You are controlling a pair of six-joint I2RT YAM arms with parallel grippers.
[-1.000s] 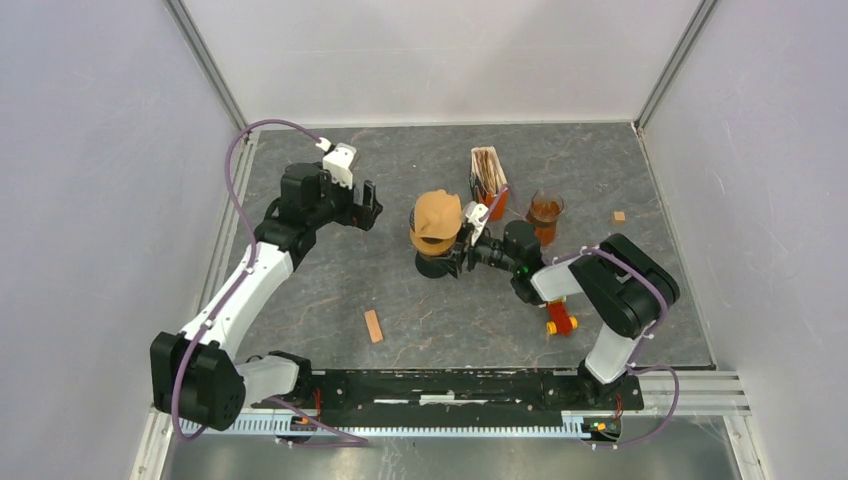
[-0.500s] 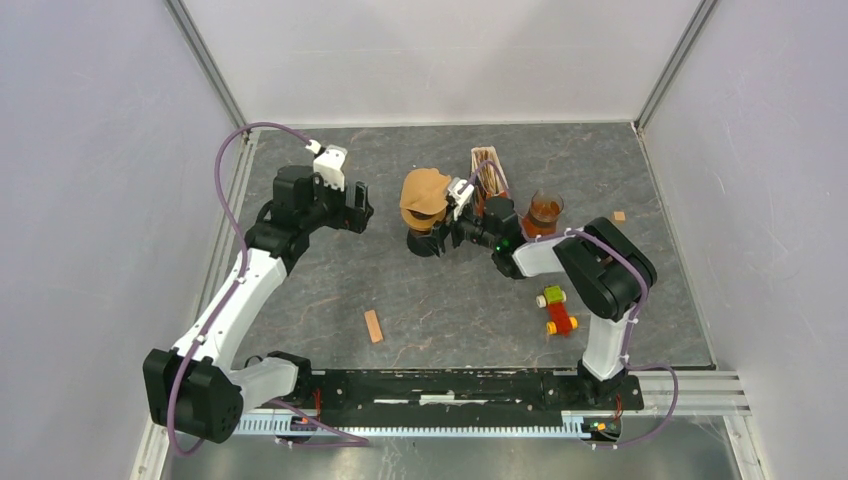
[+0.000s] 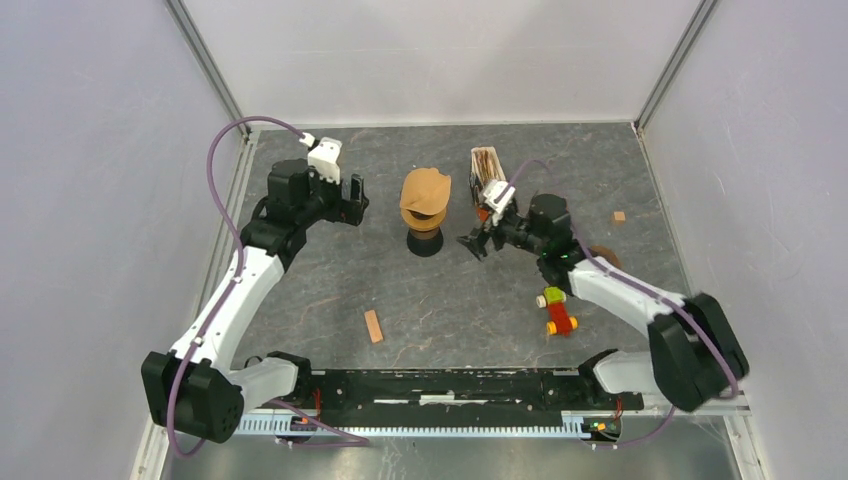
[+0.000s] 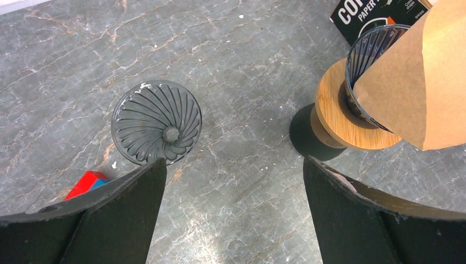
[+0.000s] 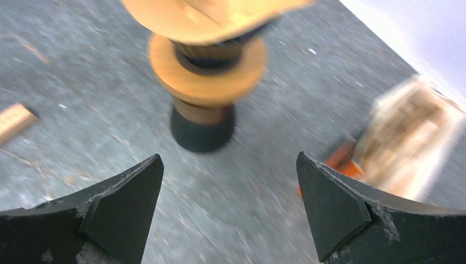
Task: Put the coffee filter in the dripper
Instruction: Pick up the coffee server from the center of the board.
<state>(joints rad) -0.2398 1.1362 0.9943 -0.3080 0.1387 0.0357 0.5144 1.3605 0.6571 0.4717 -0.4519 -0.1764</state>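
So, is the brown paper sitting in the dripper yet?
Pretty much. The filter is resting in the dripper, though lopsided, sticking out over one side. Nothing is in hand: the right gripper and left gripper are both open and apart from it. What may be left is pressing it in straight.

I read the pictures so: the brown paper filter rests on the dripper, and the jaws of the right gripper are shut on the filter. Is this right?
One part is wrong. The right gripper has its jaws open, clear of the filter, as the right wrist view shows. The filter does rest on the dripper.
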